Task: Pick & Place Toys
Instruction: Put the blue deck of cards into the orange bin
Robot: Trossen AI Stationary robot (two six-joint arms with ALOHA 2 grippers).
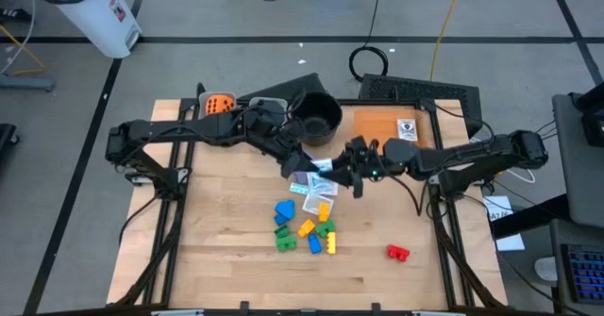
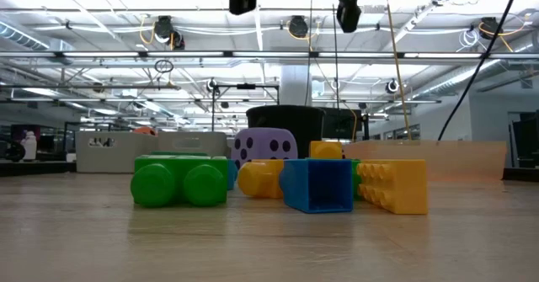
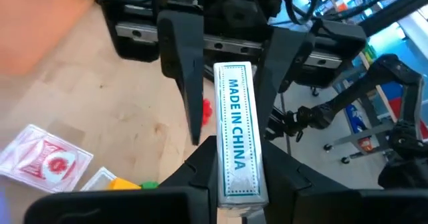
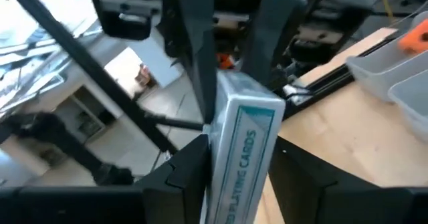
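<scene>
The jaws of both arms meet over the middle of the surface on one thing: a small box of playing cards, which looks like a handover between arms, a move that makes sense when the drop spot lies on the far arm's side. In the high view, the left gripper (image 1: 300, 165) and right gripper (image 1: 351, 173) face each other just in front of the round black pot (image 1: 316, 118), with the card box (image 1: 321, 165) between them above the wooden surface (image 1: 217, 250); the loose blocks (image 1: 307, 226) lie in a cluster nearer the front, a red block (image 1: 397, 252) sits apart to the right, and an orange die (image 1: 219, 104) rests in a bin at the back left. The low view shows blocks and a purple die (image 2: 265, 144) resting on the surface, parts of the grippers in frame above. In the left wrist view the left jaws are closed on the box's lower end (image 3: 239, 144), the right arm's fingers (image 3: 184, 63) standing either side of its upper end. In the right wrist view the box (image 4: 244, 144) sits between the right fingers (image 4: 180, 170), but with a visible gap on one side, so I judge these jaws parted, not clamping.
</scene>
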